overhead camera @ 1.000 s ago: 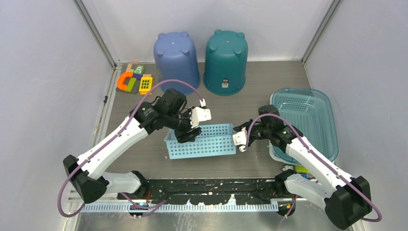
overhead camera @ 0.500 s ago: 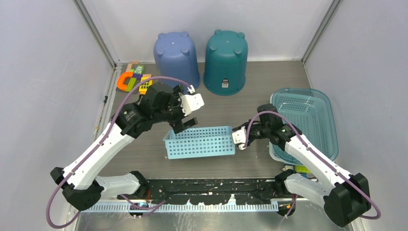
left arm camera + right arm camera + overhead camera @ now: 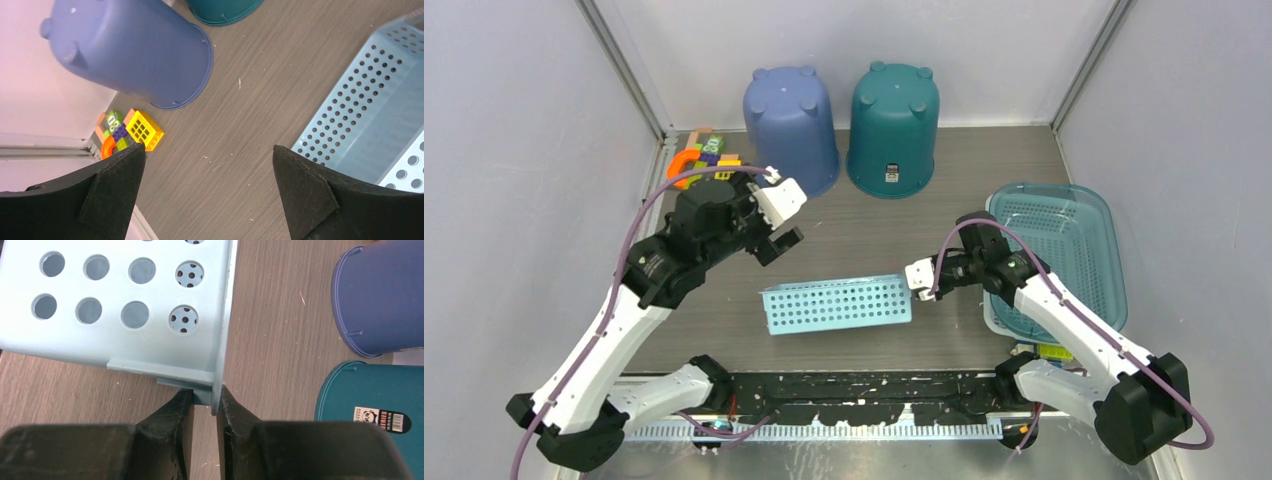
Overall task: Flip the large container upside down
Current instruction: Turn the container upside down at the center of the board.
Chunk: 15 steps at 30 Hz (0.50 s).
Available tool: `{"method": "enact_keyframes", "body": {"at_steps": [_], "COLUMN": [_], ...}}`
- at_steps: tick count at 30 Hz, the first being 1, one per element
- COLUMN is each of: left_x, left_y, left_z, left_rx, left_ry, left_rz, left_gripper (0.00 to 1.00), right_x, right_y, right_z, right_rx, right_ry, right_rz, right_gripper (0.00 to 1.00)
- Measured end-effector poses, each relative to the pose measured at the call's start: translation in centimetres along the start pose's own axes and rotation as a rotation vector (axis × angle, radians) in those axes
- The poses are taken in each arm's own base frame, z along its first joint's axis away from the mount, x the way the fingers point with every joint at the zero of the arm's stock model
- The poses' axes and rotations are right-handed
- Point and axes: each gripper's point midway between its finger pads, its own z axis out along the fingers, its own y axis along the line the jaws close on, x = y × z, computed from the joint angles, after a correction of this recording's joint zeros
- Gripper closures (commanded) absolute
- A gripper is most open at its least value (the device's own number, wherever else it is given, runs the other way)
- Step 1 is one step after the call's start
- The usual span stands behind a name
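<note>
The light-blue perforated container [image 3: 834, 305] lies mid-table, tipped so that one long holed wall faces up. My right gripper [image 3: 916, 285] is shut on the rim at its right end. In the right wrist view the two fingers [image 3: 182, 415] pinch that rim flange of the container [image 3: 125, 305], and my right gripper [image 3: 205, 395] sits just under it. My left gripper [image 3: 776, 243] hangs open above the table, up and left of the container and apart from it. In the left wrist view my left gripper [image 3: 206, 148] holds nothing, with the container [image 3: 370, 115] off to the right.
An upside-down blue bucket [image 3: 791, 125] and an upside-down teal bucket [image 3: 894, 125] stand at the back. A bigger teal basket [image 3: 1064, 250] sits at the right, just behind the right arm. Toy blocks [image 3: 699, 165] lie at the back left by the wall.
My left gripper opened, let go of the container's far rim and drew back up and to the left. The container, still held by the right gripper, rolled a little further onto its side.
</note>
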Motion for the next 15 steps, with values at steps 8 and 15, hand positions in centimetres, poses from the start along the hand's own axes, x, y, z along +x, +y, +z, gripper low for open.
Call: {"method": "enact_keyframes", "body": {"at_steps": [8,15], "left_x": [1.5,3.9], "left_y": [0.3,-0.2], "left_z": [-0.9,-0.8], "left_rx": [-0.042,-0.047], "left_ry": [-0.020,0.007], "left_rz": [-0.013,-0.021], "left_gripper": [0.00,0.00], "right_x": [-0.1,0.0], "right_y": [0.5,0.6], "right_z": [0.2,0.6], "right_rx": [-0.013,-0.034], "right_ry": [-0.011,-0.019], "right_rz": [0.095,0.188], "right_gripper": [0.99,0.99]}}
